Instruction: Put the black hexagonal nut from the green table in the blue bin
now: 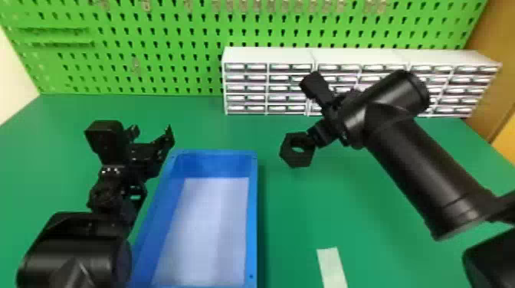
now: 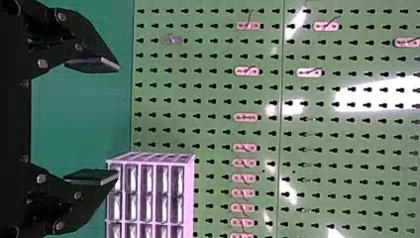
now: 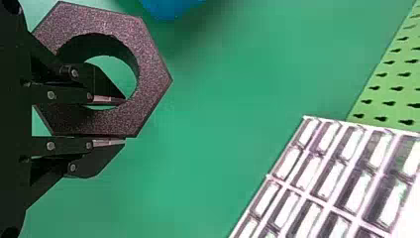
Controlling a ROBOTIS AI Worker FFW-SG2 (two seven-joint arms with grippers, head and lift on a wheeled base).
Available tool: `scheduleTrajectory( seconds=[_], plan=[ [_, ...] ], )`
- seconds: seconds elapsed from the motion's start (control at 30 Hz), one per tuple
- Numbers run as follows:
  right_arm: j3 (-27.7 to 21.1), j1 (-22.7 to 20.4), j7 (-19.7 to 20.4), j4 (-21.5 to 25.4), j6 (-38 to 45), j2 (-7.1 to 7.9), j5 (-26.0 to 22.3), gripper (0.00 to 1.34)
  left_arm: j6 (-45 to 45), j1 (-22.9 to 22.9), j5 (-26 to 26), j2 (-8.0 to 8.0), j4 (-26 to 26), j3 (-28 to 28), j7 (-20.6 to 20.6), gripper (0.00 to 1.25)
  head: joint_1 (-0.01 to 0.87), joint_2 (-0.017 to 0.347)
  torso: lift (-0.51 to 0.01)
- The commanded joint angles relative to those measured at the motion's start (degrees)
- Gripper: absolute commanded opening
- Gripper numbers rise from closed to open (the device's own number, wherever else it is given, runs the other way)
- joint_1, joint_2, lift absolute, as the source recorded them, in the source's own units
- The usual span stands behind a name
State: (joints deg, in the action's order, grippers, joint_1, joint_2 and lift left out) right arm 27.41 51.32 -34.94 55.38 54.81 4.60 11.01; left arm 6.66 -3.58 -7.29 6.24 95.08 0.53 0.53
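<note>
The hexagonal nut (image 3: 153, 74) is black, finely speckled; the bin (image 1: 252, 214) is blue with a pale lilac floor, the table (image 1: 368, 214) deep green, the pegboard (image 1: 153, 36) brighter green (patterned with rows of dark keyhole shapes), the drawer cabinet (image 1: 268, 54) white and gridded.

glossy black left arm (image 1: 72, 249) up from the bottom edge, black two-fingered left gripper (image 1: 152, 131) gaping pretty wide, chunky cylindrical black right arm (image 1: 425, 168) slanting in from the right, black right gripper (image 1: 315, 138) pinched nearly together
</note>
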Motion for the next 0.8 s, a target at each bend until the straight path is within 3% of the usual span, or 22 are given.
scheduleTrajectory(
  seconds=[0.0, 0.33, 0.77],
  plan=[
    [-1.22, -0.16, -1.27, 4.3, 2.05, 0.23, 2.17, 0.3, 0.02, 0.06, -0.01, 0.0, 0.01, 0.09, 0.0, 0.76, 0.686, 0.051, -0.096],
    [-2.8, -1.13, -5.22, 15.55, 5.48, 0.76, 5.16, 0.3, -0.07, 0.06, -0.09, 0.0, 0.1, 0.09, 0.0, 0.76, 0.686, 0.051, -0.096],
    [0.45, -2.01, -6.19, 27.15, 7.41, 0.93, 2.26, 0.3, -0.07, 0.06, -0.09, 0.0, 0.19, 0.09, 0.0, 0.76, 0.686, 0.051, -0.096]
  ],
)
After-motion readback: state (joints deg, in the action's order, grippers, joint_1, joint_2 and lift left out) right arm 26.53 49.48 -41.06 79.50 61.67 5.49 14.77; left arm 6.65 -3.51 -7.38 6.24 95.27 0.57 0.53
